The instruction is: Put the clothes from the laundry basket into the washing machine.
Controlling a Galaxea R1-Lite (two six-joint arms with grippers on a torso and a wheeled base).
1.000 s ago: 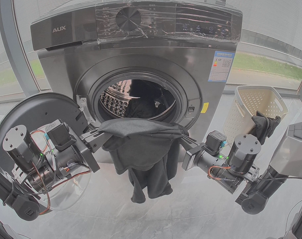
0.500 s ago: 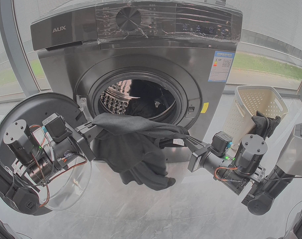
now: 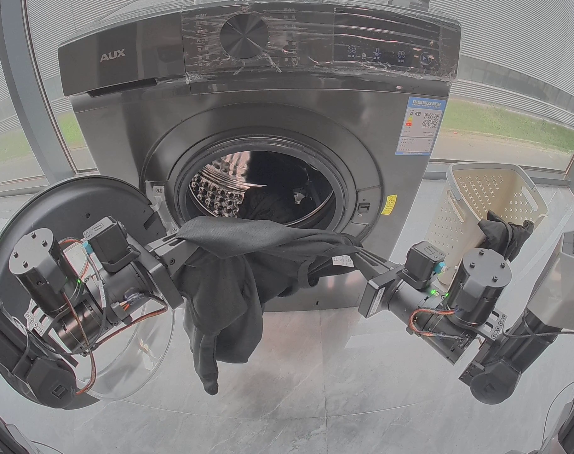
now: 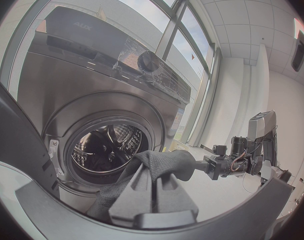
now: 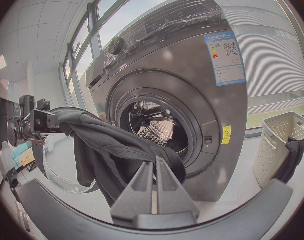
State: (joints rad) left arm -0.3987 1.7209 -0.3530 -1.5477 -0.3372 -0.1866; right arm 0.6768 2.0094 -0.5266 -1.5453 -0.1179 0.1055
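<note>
The task looks to me about half done. The washing machine stands with its round door swung fully open to the left. Inside the drum some dark clothes already lie in a heap, so at least one load has gone in.

The piece in work now is a black garment. It is stretched between the two arms just in front of the drum mouth, near the lower lip of the opening. The left gripper holds one end with its fingers pressed together on the cloth, and the right gripper pinches the other end in the same way, close to a small white label. The upper edge runs almost level between them. The rest sags below, and a long part hangs down toward the floor on the left side without touching it. No part of this garment is inside the drum yet.

The laundry basket stands to the right of the machine, well apart from the grippers. One more dark piece hangs over its front rim. I cannot see the bottom of the basket, so I cannot tell if more is in there.

What is left, in my judgement: to bring the held garment through the opening, also its hanging part, and then to fetch the piece on the basket.
</note>
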